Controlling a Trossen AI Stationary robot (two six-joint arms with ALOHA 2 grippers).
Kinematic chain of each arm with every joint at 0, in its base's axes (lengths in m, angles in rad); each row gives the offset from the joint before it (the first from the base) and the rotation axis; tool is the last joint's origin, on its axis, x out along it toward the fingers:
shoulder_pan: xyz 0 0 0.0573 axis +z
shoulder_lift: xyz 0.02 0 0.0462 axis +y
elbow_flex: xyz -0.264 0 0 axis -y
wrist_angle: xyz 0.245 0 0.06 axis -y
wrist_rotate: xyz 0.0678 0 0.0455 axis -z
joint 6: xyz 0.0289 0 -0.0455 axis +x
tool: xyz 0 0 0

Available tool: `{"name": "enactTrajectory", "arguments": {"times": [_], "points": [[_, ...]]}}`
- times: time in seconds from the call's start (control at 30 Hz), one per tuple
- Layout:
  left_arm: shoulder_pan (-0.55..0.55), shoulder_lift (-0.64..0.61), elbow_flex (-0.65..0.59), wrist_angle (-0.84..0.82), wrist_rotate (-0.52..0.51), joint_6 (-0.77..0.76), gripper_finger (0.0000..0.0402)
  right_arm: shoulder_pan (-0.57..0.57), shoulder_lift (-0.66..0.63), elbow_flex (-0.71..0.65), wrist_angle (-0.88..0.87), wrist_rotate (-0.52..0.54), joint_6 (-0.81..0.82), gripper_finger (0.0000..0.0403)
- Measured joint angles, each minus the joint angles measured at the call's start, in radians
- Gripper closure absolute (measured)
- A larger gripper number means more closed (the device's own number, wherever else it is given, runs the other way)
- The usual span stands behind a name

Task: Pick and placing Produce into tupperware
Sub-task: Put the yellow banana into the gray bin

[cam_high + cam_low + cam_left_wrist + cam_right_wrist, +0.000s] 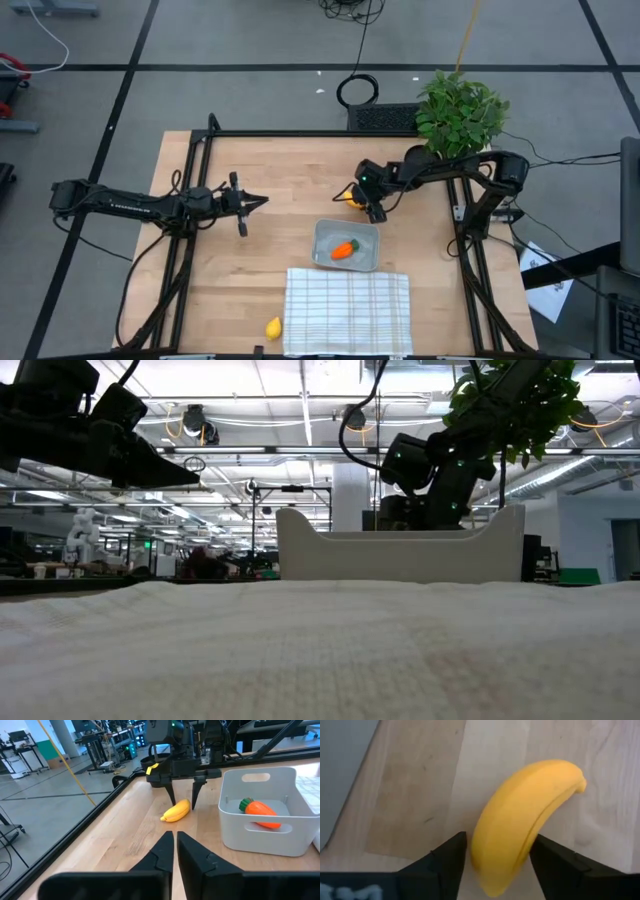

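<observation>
Banana: smooth, curved, plain yellow, lying on the wood table just beside the tupperware. It is straddled by the right gripper, fingers spread, not clamped. Orange carrot is seen in the tupperware. Left gripper held pinched together, well apart.

Right end effector open, lowered

Carrot in tupperware, mid-desk. Cloth just in front of tub, at front edge. Lemon on desk, just left of cloth. Banana on desk behind tub, between fingers of right tool. Plant at back right corner. Left tool left of tub, well apart.
</observation>
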Motion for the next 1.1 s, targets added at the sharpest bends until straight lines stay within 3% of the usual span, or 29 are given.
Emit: {"name": "enactTrajectory", "arguments": {"times": [0.3,0.47,0.63,0.9,1.1], "points": [[0.0,0.0,0.0,0.0,0.0,0.0,0.039,0.001,0.0,-0.003,0.003,-0.006,-0.002,0.0291],[0.0,0.0,0.0,0.0,0.0,-0.004,0.04,0.001,0.0,-0.004,0.019,-0.003,-0.019,0.0288],[0.0,0.0,0.0,0.0,0.0,-0.004,0.0385,0.0,-0.001,-0.005,0.045,0.01,-0.019,0.0262],[0.0,0.0,0.0,0.0,0.0,-0.004,0.0376,-0.009,-0.028,-0.001,0.055,0.024,-0.021,0.0291],[0.0,0.0,0.0,0.0,0.0,-0.004,0.0391,-0.014,-0.071,-0.001,0.054,0.016,-0.015,0.0275]]}}
